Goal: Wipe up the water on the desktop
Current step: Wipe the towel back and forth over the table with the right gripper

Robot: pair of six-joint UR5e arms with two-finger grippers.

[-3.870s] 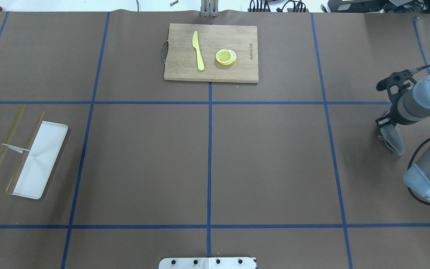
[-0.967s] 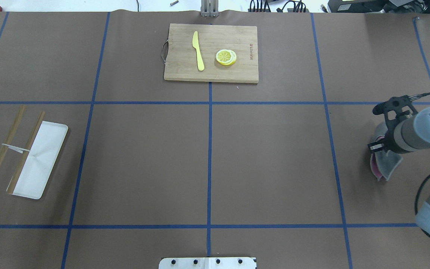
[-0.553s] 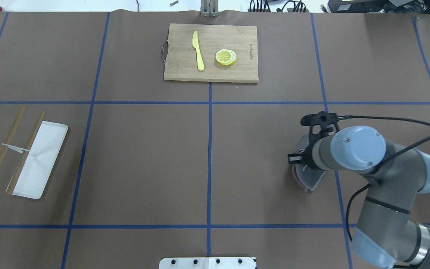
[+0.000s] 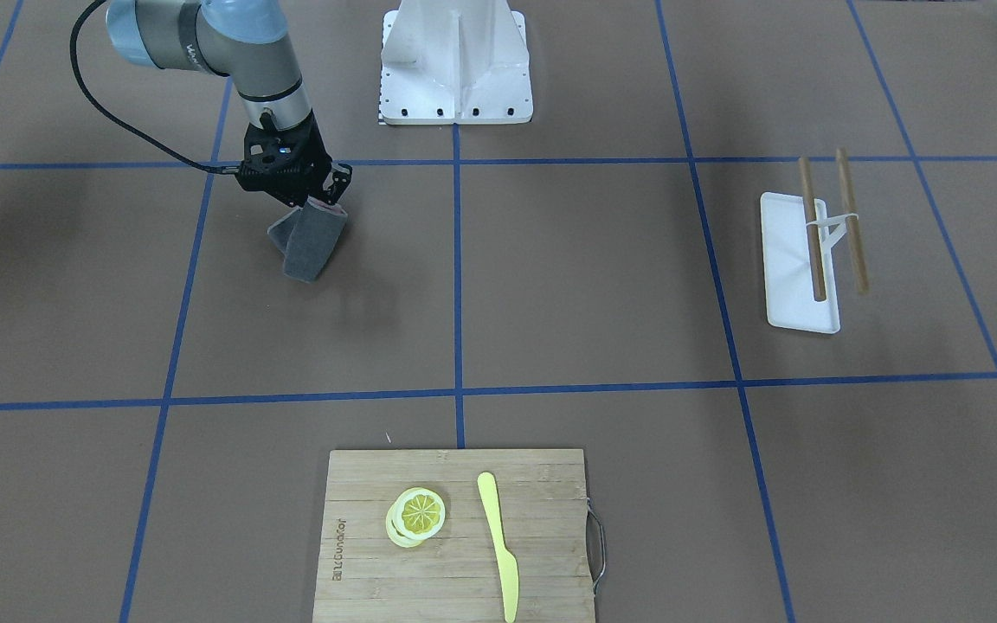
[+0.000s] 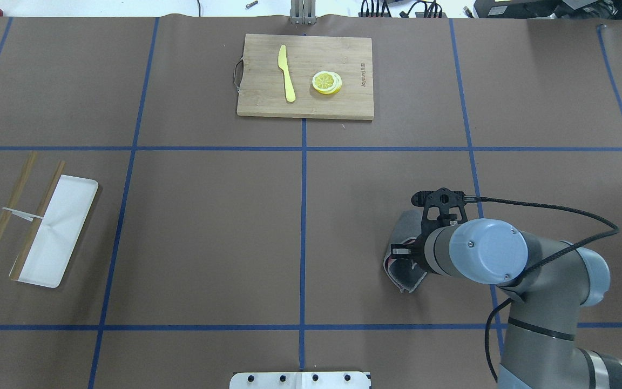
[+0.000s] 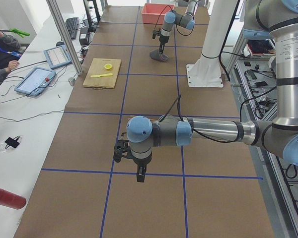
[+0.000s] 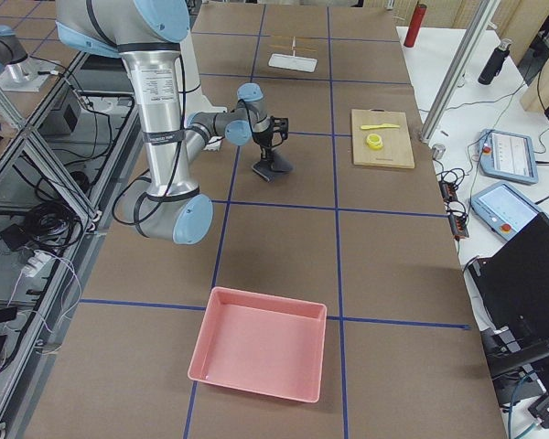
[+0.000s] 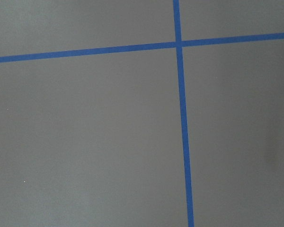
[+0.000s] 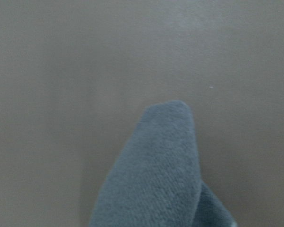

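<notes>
The desktop (image 5: 208, 232) is wide, matte brown and crossed by blue tape lines; it also shows in the front view (image 4: 594, 285). No water shows on it. My right gripper (image 5: 409, 254) is shut on a grey cloth (image 5: 404, 273) with a pink inner side, over the square right of centre. The cloth (image 4: 306, 244) hangs folded below the gripper (image 4: 317, 199); I cannot tell whether its lower end touches the desktop. It fills the bottom of the right wrist view (image 9: 156, 175). My left gripper (image 6: 140, 174) shows only in the exterior left view, and I cannot tell its state.
A bamboo cutting board (image 5: 268, 105) with a yellow knife (image 5: 286, 73) and lemon slices (image 5: 326, 82) lies at the far middle. A white tray (image 5: 57, 232) with two chopsticks (image 5: 6, 219) lies at the left. A pink bin (image 7: 261, 357) stands on the desktop at its right end.
My right arm has swung in from the right edge toward the table's middle and nearer the robot base, carrying the grey cloth with it.
</notes>
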